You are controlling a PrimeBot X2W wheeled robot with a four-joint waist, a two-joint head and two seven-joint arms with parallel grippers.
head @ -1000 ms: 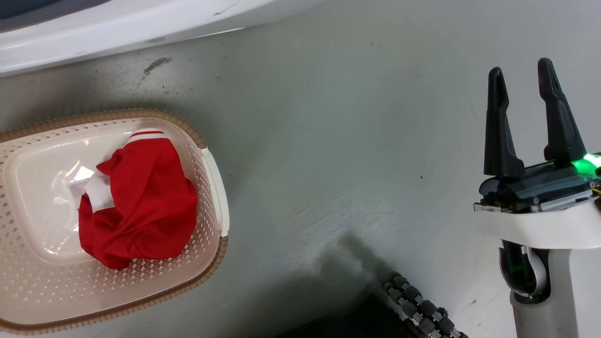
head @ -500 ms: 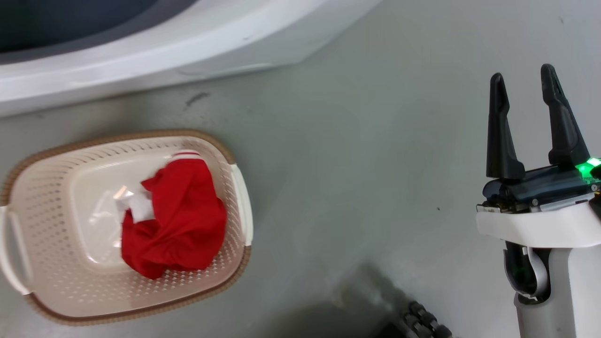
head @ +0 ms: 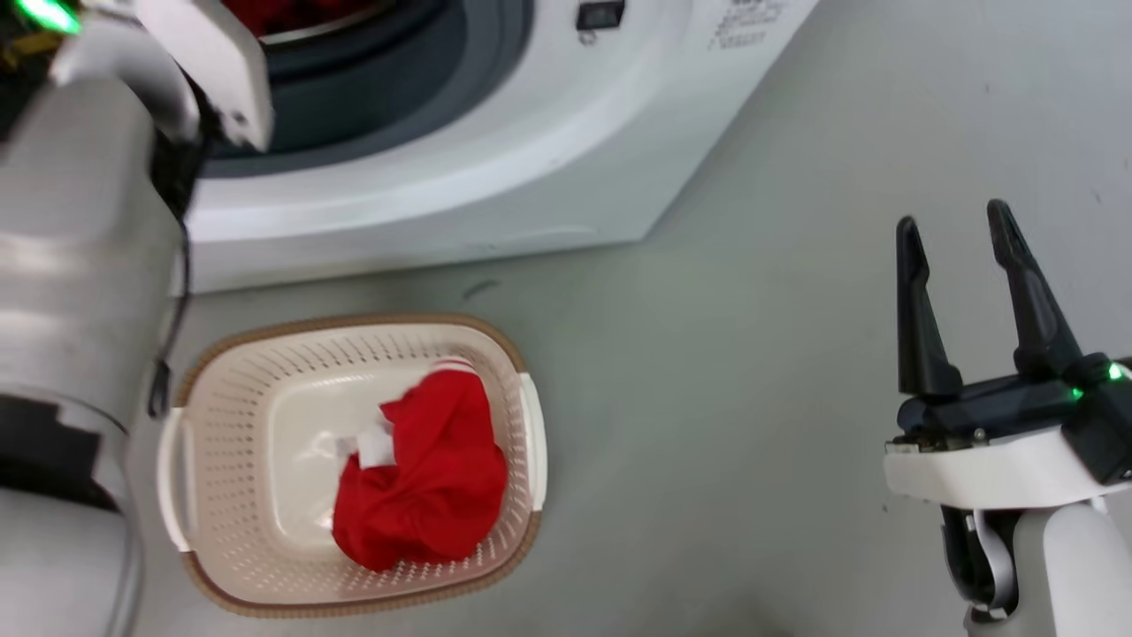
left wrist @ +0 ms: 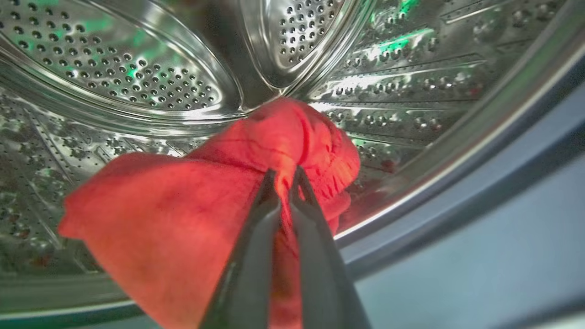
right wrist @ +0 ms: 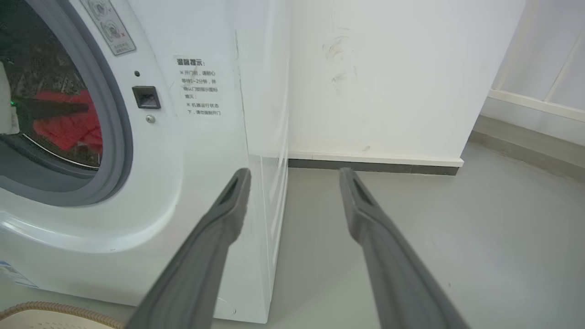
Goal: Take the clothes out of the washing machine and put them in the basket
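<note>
Left hand [left wrist: 284,172] is inside the washing machine [head: 495,177], its two dark fingers nearly closed and pinching a fold of red cloth [left wrist: 173,214]. The cloth hangs from the fingers at the mouth of the shiny perforated drum [left wrist: 137,68], just behind the grey door seal [right wrist: 116,137].

A second piece, a crumpled red garment [head: 424,495] with white trim, lies in the right half of the basket [head: 265,584]. The basket is cream with a brown rim and stands on the floor [head: 707,398] just in front of the machine.

Right hand [head: 953,214] hangs well to the right over bare floor, fingers spread wide and holding nothing.

The floor is smooth grey-green with a few dark scuffs. Beside the machine rises a white wall [right wrist: 388,68] with a dark skirting strip [right wrist: 374,167].

On the machine's front, next to a small dark latch socket [right wrist: 146,97], a notice [right wrist: 201,87] carries lines of Chinese characters too small to read with certainty. A warning sticker [right wrist: 109,27] above shows round pictograms and a red cross.
</note>
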